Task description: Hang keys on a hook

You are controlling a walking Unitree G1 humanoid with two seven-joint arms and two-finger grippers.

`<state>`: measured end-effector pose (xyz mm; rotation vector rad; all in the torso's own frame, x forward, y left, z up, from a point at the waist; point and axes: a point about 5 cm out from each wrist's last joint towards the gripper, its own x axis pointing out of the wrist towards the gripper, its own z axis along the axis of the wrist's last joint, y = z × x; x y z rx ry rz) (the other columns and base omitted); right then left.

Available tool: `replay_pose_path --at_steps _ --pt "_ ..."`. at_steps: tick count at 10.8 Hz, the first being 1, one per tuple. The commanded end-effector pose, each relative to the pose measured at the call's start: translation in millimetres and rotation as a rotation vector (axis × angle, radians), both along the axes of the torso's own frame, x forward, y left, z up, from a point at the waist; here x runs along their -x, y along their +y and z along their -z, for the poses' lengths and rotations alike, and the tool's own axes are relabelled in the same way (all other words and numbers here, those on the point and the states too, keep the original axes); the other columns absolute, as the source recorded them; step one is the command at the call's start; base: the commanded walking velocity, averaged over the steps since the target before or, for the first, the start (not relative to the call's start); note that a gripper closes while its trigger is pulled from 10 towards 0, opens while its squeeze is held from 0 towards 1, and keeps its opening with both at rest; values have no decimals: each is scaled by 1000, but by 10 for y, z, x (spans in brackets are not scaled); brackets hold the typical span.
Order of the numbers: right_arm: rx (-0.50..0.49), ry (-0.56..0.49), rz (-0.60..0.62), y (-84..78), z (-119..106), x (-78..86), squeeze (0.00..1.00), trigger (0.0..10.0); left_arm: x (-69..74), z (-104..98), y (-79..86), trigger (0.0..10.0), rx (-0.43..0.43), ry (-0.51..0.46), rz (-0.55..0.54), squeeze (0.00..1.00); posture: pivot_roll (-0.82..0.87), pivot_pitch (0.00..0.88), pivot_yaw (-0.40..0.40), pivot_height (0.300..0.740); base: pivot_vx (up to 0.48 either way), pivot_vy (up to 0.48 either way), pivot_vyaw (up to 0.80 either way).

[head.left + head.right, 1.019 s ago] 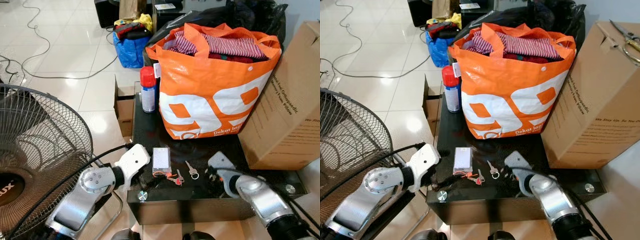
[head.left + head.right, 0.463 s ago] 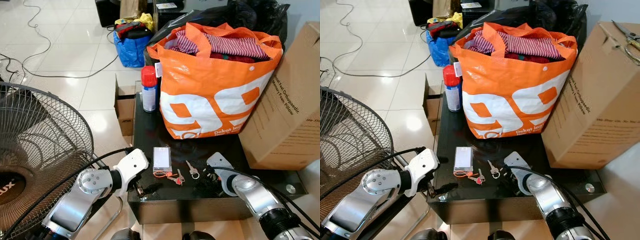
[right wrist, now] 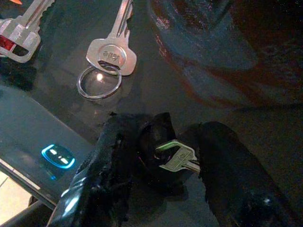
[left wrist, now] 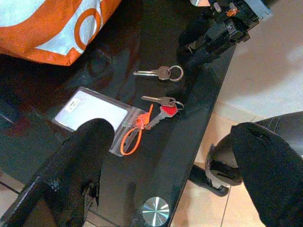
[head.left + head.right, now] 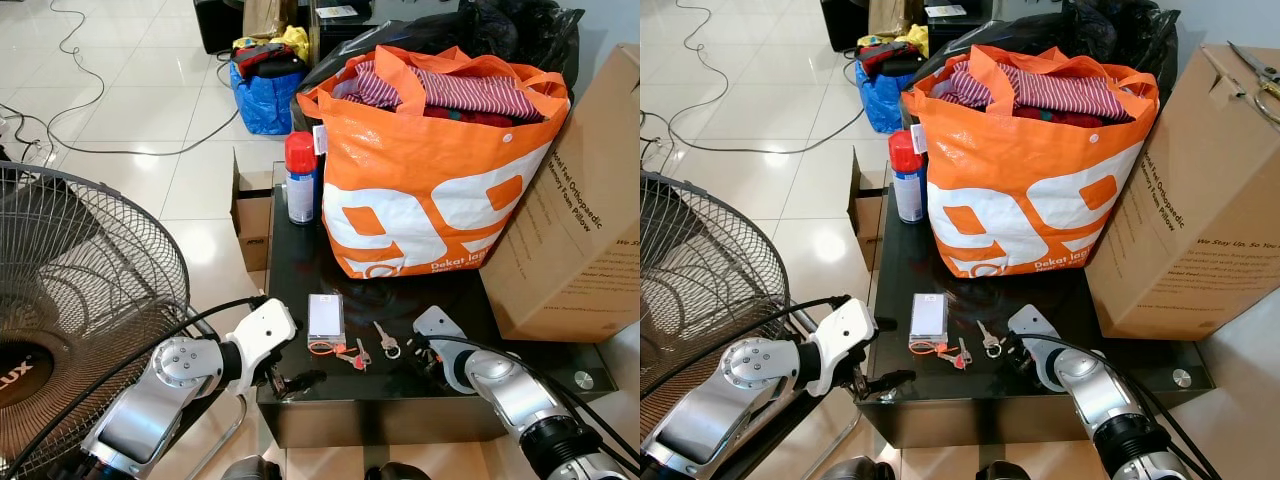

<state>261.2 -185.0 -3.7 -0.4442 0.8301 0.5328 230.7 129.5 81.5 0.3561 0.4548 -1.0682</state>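
The right gripper [image 3: 163,161], right of the loose key [image 3: 111,54] on the table [image 5: 400,385], has 1 key [image 3: 175,158] between its fingers; whether they pinch it cannot be told. Make sure of the squeeze, then lift straight. The left gripper [image 4: 165,156] gapes wide, holding nothing.

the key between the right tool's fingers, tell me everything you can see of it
A small silver metal key with a rounded head bearing faint stamped lettering. It is seen against the glossy black table, its head showing in the gap between the right tool's two black fingers, its blade hidden under one of them. Whether the fingers press it cannot be told. A second key on a ring lies apart from it.
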Motion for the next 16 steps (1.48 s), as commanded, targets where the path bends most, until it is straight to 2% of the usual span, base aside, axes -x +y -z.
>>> replay_pose_path --at_steps 1,13,14,16 --pt "37 24 10 -97 27 28 0 0 24 -23 -10 10000 -1 -4 17 0 -113 76 6 740 0 0 0" --pt "-35 -87 69 -125 -119 -124 0 0 -39 -30 -70 10000 8 -28 15 0 -126 42 -7 740 0 0 0" --pt "-59 -97 90 -128 -143 -144 0 0 -50 -32 -71 10000 10 -32 10 0 -124 38 -11 740 0 0 0" --pt "-207 -159 249 -230 -342 -248 0 0 -109 -81 -38 10000 23 -81 -39 0 -120 27 -20 740 0 0 0"
